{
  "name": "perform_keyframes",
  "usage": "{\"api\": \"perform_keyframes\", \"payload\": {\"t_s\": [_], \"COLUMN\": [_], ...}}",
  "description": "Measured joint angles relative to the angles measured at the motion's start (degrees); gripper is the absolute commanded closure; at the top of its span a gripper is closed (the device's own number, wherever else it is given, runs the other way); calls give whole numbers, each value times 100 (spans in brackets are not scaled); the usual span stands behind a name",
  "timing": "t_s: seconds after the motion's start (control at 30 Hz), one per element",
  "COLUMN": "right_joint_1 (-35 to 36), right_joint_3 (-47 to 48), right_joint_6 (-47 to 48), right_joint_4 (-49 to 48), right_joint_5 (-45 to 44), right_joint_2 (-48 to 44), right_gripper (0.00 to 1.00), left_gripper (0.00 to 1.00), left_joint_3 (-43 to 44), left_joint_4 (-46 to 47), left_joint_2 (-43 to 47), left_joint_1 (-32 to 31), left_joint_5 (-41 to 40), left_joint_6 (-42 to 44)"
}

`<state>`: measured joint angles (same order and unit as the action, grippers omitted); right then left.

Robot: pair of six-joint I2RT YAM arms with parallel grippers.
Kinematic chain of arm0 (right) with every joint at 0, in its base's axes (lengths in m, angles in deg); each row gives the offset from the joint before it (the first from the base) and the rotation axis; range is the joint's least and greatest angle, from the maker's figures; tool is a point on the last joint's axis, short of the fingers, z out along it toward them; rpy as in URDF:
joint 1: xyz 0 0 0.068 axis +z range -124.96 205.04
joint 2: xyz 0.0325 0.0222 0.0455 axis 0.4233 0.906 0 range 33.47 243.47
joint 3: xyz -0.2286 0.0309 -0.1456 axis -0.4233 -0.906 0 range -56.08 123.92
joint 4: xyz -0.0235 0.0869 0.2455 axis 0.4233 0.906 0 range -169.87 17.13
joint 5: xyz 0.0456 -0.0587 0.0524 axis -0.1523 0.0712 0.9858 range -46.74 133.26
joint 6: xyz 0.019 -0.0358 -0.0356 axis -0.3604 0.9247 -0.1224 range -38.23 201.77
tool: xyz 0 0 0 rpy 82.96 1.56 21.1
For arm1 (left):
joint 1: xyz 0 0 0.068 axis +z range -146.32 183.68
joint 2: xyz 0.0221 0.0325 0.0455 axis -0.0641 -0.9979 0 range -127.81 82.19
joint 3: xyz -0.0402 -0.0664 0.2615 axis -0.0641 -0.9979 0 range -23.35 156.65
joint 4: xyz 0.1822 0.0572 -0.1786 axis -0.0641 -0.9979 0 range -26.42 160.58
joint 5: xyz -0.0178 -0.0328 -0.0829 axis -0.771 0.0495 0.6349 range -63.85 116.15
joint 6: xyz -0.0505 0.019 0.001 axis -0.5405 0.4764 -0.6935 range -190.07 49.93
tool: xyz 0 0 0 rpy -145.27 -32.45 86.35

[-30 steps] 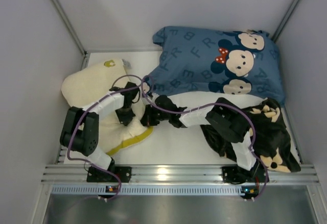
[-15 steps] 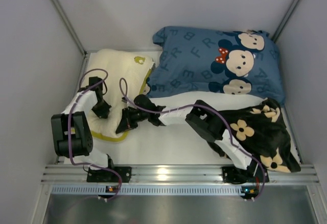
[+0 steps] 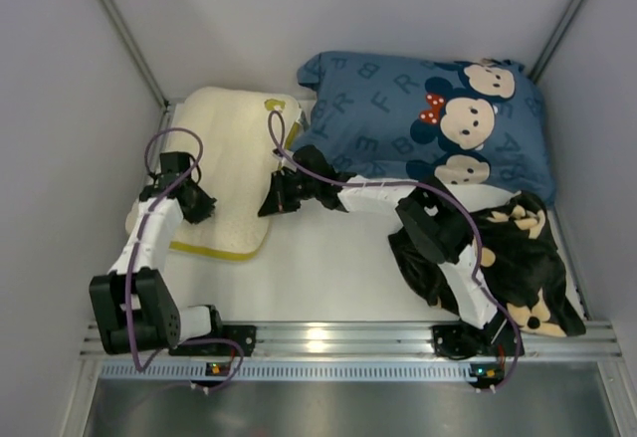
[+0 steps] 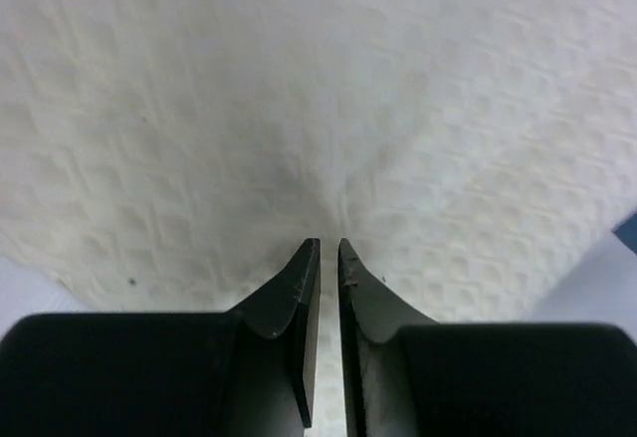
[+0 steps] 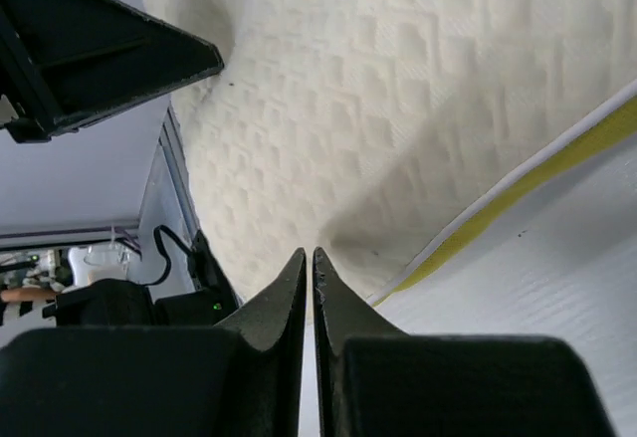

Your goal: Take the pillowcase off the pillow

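Note:
The cream quilted pillow [image 3: 224,163] lies flat at the far left of the table, bare, with a yellow trim along its near edge. My left gripper [image 3: 199,206] is at its left side, jaws closed to a thin slit and holding nothing, just above the pillow [image 4: 328,246]. My right gripper [image 3: 267,203] is at the pillow's right edge, jaws nearly shut on that edge [image 5: 310,253] beside the yellow trim [image 5: 557,158]. The black pillowcase [image 3: 523,258] with tan flowers lies crumpled at the near right, under the right arm, apart from the pillow.
A larger blue pillow [image 3: 428,118] with letters and cartoon mice lies at the back right, touching the cream pillow's far right corner. Grey walls close in on the left, back and right. A metal rail [image 3: 318,337] runs along the near edge.
Both grippers have carried the pillow left and toward the back; it went from bunched up to flat. The left arm swung out to the left, the right arm moved toward the back.

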<state>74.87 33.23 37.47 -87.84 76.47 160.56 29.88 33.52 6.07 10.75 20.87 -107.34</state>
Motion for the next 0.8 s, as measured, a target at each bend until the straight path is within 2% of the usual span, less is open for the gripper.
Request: {"api": "perform_keyframes", "payload": {"t_s": [0.13,0.23,0.33,0.5,0.53,0.73,0.8], "right_joint_1": [-94,-129,-212,-396,-422,-452,-450], "right_joint_3": [-11,-11,50,702,922,2371,3014], "right_joint_6": [234,332,433,645,682,813,839], "right_joint_4": [76,111,448,1097,1215,1700,1840], "right_joint_5": [-116,-212,-378,-874,-957,-1123,-1071], "right_joint_2": [-267,-304,-267,184,337,1414,1867], "right_gripper": [98,98,99,98,98,98,98], "left_gripper": [61,53,51,47,42,40,35], "left_joint_3": [-114,-116,-116,-105,-103,-79,-79], "left_joint_4": [-35,-76,-131,-205,-216,-249,-260], "left_joint_2": [619,992,1270,1648,1770,2734,3029], "left_joint_1": [-2,-2,0,-2,-7,-7,-7], "left_joint_5": [232,350,667,1620,1818,2680,2881], "left_joint_6": [-127,-221,-280,-306,-310,-413,-476]}}
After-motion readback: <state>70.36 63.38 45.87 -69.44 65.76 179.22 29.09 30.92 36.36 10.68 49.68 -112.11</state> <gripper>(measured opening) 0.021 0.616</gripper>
